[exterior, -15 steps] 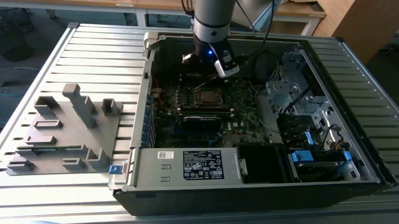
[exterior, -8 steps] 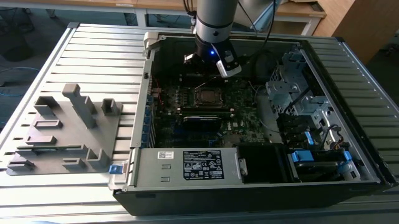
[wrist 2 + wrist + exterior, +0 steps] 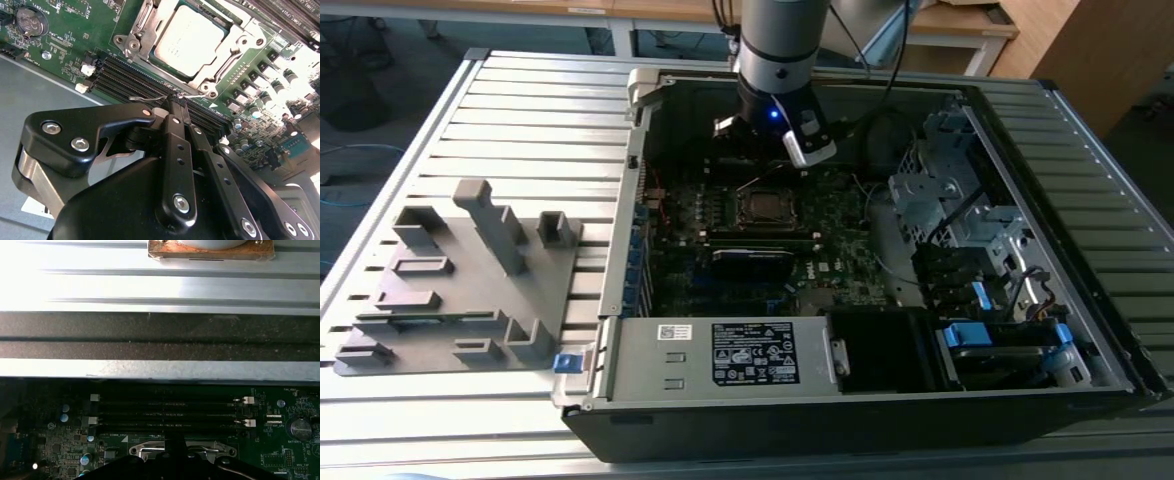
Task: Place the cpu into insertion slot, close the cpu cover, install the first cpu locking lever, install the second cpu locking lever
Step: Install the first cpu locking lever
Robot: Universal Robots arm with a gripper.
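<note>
One table [image 3: 520, 120]: slatted metal, it bore everything else.
Computer case [image 3: 854, 430]: lay open on the table, toward the exterior view's right, its insides facing up.
Grey tray [image 3: 467, 300]: sat on the table at the exterior view's left, just beside the case, with upright blocks on it.
Power supply [image 3: 720, 355]: a silver box with a white label, at the near end of the case.
Motherboard [image 3: 834, 215]: dark green, flat on the case floor, beyond the power supply.
Arm [image 3: 781, 40]: hung from the far side, over the far part of the board.
Gripper [image 3: 177, 101]: black fingers pressed together, their tips touching a thin wire lever just beside the socket, above the memory slots.
Memory slots [image 3: 165, 412]: long black rows between the socket and a case wall.
Socket [image 3: 763, 203]: square with a silvery rim, near the middle of the board, just near of the gripper.
Cover [image 3: 144, 22]: a silvery frame lying flat on the socket, around the chip.
Chip [image 3: 187, 37]: dull silver square seated in the socket, showing through the cover's window.
Coin battery [image 3: 27, 21]: on the board, well apart from the socket.
Lever [image 3: 147, 98]: thin bent wire at the socket's edge, touching the fingertips.
</note>
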